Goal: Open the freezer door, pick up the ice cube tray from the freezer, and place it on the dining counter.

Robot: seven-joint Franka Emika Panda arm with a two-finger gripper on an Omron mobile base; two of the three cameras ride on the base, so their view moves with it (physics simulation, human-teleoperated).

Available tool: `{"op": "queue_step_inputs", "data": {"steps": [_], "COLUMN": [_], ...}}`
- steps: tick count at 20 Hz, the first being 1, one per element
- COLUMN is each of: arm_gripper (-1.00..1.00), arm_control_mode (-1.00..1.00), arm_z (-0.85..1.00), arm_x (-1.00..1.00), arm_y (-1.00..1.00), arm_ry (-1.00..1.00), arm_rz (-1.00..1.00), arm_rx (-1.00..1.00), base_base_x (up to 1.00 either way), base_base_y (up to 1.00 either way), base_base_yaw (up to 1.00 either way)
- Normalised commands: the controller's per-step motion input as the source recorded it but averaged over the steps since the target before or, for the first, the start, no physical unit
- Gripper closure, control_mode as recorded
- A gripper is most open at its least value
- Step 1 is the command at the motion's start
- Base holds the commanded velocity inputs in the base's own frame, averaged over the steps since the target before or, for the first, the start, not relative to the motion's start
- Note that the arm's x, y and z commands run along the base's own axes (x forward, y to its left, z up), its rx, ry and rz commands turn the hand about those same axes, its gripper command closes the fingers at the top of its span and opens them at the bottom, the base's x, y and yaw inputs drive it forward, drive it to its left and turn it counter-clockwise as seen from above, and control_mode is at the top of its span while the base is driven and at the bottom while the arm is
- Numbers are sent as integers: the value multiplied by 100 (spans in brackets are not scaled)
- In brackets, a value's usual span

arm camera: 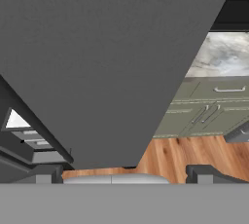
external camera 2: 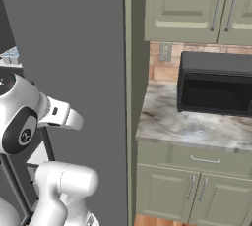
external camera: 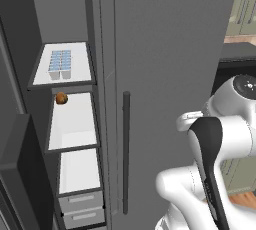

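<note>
The freezer [external camera: 75,124] stands open, showing white shelves and grey drawers at its bottom. The pale blue and white ice cube tray [external camera: 60,65] lies flat on the top shelf; a corner of the ice cube tray [external camera 2: 11,55] peeks out past the arm in the right base view. The freezer door [external camera: 17,174] is swung out at the left edge. My gripper [arm camera: 126,177] is open and empty, its fingertips [arm camera: 48,174] wide apart, facing the plain grey door [arm camera: 112,57] low down, well right of the freezer. The dining counter is out of view.
A small brown round item [external camera: 61,98] sits on the second shelf. The plain grey door [external camera: 165,99] with its dark bar handle [external camera: 126,151] is shut. To the right, a black microwave [external camera 2: 216,83] stands on a marble counter [external camera 2: 182,124] over green cabinets; wood floor [arm camera: 185,155] lies below.
</note>
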Motion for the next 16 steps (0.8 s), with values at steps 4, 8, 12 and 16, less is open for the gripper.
{"op": "queue_step_inputs", "data": {"steps": [4, 8, 12, 16], "arm_gripper": [-100, -100, -100, -100], "arm_control_mode": [-100, -100, 100, 100], "arm_z": [-11, -4, 0, 0], "arm_x": [0, 0, 0, 0], "arm_y": [0, 0, 0, 0], "arm_ry": [0, 0, 0, 0], "arm_rz": [5, 0, 0, 0], "arm_rx": [0, 0, 0, 0], "base_base_x": [0, 0, -20, -59], "base_base_y": [0, 0, 8, 50], "base_base_yaw": [0, 0, 0, 3]}}
